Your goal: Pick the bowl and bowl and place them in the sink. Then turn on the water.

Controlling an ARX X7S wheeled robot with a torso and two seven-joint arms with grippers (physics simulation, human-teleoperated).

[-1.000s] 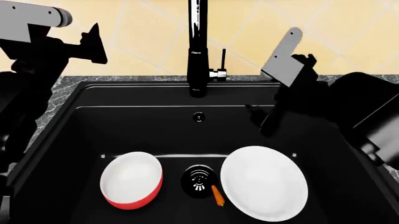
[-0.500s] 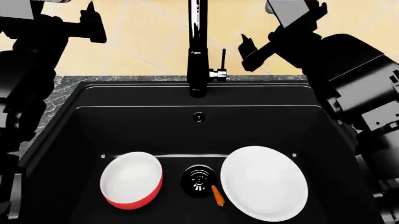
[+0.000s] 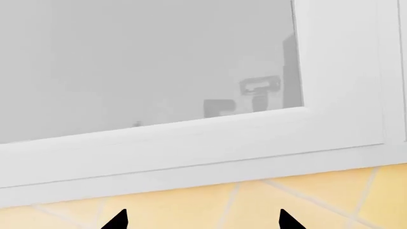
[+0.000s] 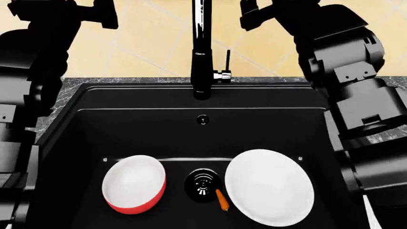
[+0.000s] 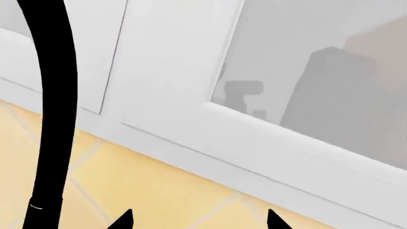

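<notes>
Red bowl and white bowl inside sink; both arms' fingers apart, empty; no legible writing.

Both arms are matte black, built of bulky rounded and blocky segments with seams, recessed panels and small bracket-like details, plainest on the right arm. The left arm shows the same dark casings. In the wrist views only two pointed black fingertips show.
</notes>
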